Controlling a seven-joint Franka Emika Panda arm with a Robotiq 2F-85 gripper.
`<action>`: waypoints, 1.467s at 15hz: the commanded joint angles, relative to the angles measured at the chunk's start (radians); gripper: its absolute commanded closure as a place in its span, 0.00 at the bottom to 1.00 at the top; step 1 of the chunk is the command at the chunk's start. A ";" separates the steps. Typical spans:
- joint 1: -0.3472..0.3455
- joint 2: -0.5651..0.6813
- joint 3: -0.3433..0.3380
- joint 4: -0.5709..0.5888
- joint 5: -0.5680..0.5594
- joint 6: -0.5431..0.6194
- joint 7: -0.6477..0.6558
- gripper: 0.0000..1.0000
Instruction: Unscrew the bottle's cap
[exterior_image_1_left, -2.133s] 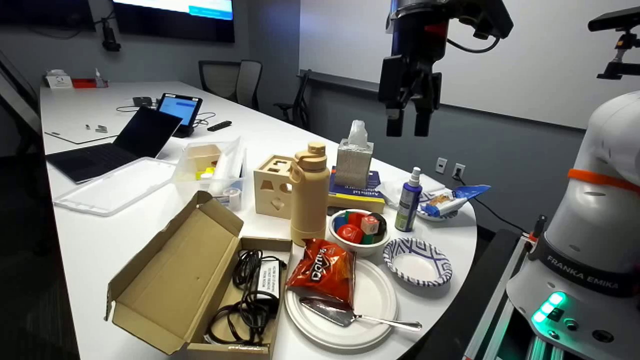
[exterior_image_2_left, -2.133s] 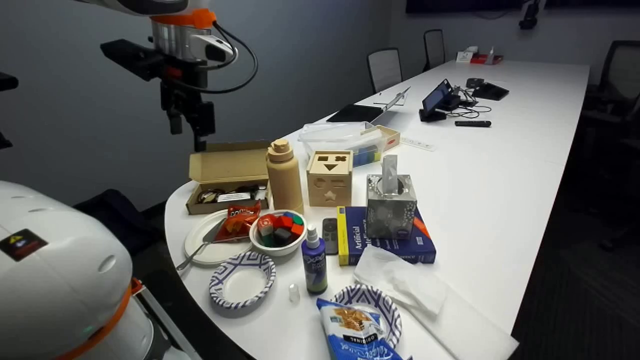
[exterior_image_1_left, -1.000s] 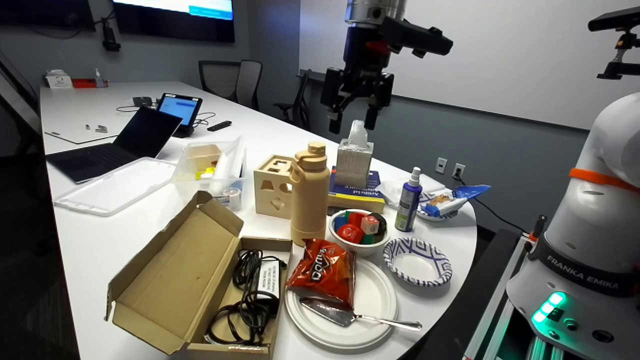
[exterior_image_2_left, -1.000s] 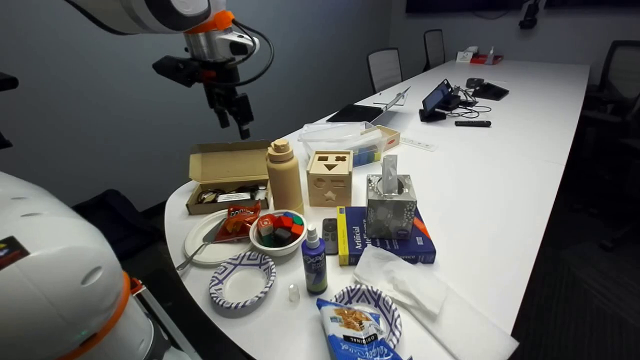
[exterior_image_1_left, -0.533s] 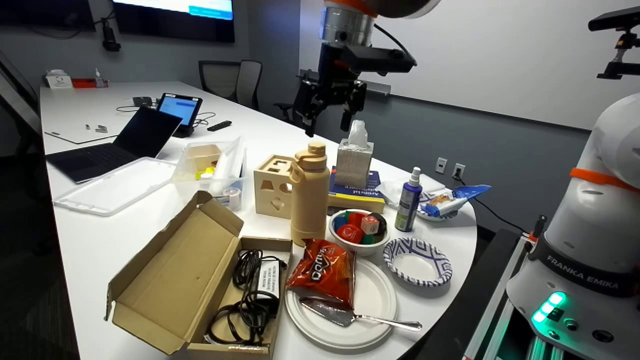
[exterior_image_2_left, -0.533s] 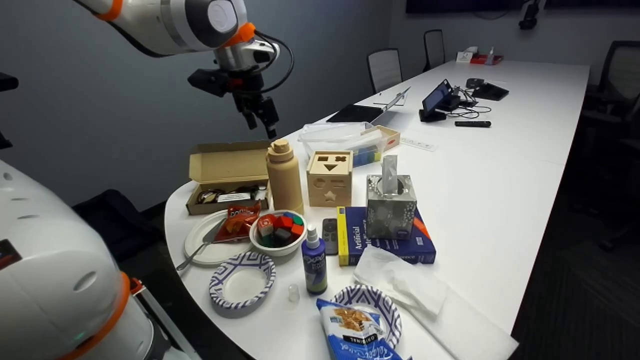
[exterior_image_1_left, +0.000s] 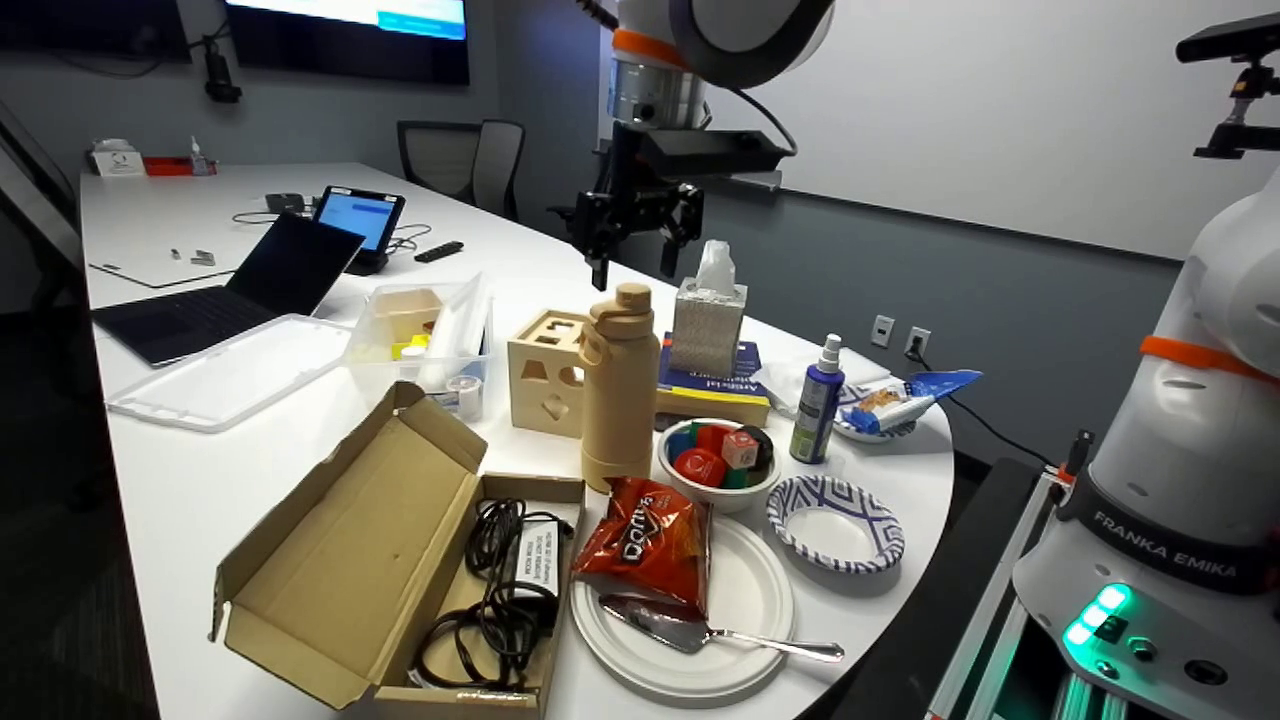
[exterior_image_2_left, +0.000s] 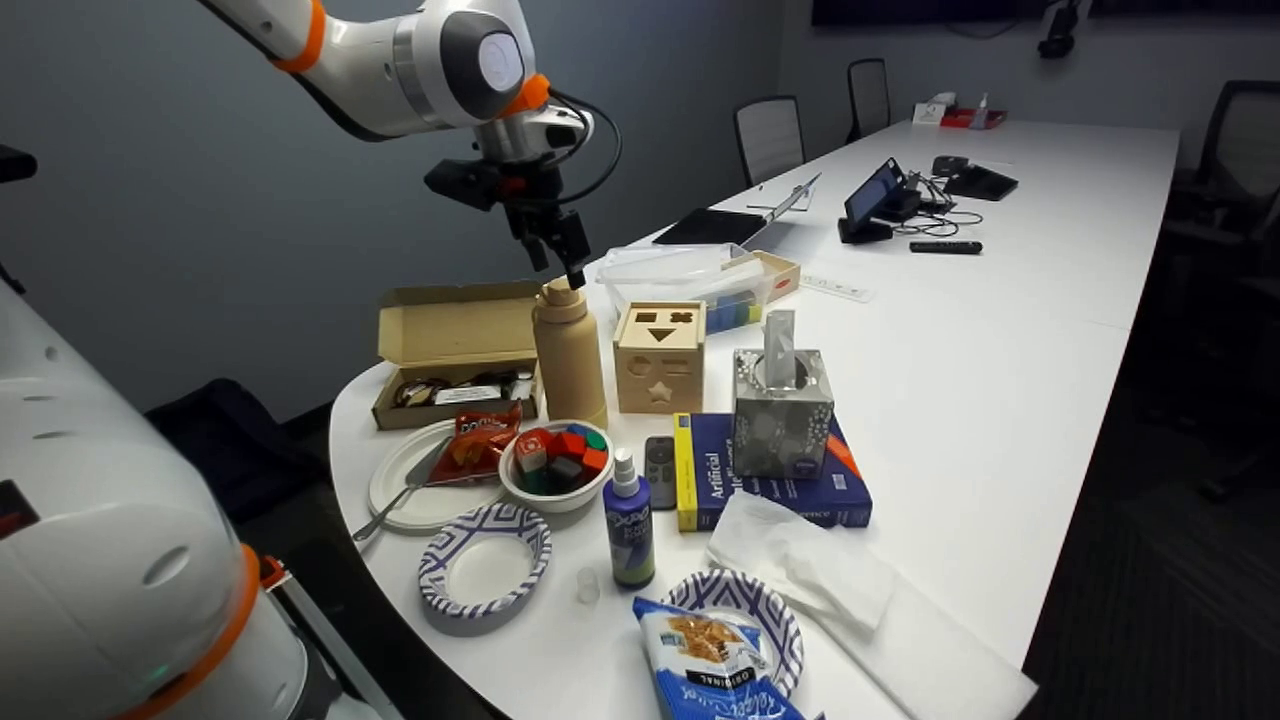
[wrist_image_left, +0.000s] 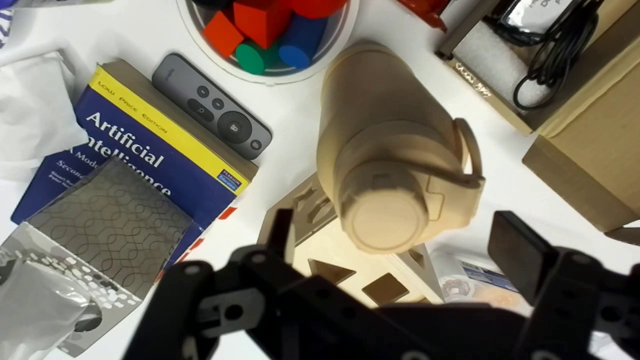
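The tall tan bottle (exterior_image_1_left: 617, 410) stands upright on the table in both exterior views (exterior_image_2_left: 570, 365). Its small round tan cap (exterior_image_1_left: 632, 296) is on the neck. In the wrist view the cap (wrist_image_left: 385, 217) faces the camera, with the bottle's body (wrist_image_left: 375, 90) behind it and the handle loop to the right. My gripper (exterior_image_1_left: 635, 270) is open and empty, pointing down, above and near the cap in both exterior views (exterior_image_2_left: 558, 270). In the wrist view the cap shows between the spread fingers (wrist_image_left: 393, 235), slightly above the line of the tips. No contact is visible.
A wooden shape box (exterior_image_1_left: 545, 375) stands right beside the bottle. A tissue box (exterior_image_2_left: 783, 420) sits on a blue book (exterior_image_2_left: 700, 470). A bowl of blocks (exterior_image_2_left: 510, 485), a red chip bag (exterior_image_1_left: 650, 540), an open cardboard box (exterior_image_1_left: 340, 540) and a purple spray bottle (exterior_image_2_left: 630, 535) are nearby.
My gripper has moved across the table toward the bottle and come down from high up to just above the cap. It has stayed open. The bottle and the other objects have not moved.
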 joint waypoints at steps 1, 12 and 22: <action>0.012 0.060 -0.028 0.051 -0.037 0.003 0.036 0.00; 0.034 0.055 -0.058 0.092 -0.012 -0.062 0.061 0.96; 0.040 0.062 -0.065 0.129 -0.017 -0.125 0.095 0.38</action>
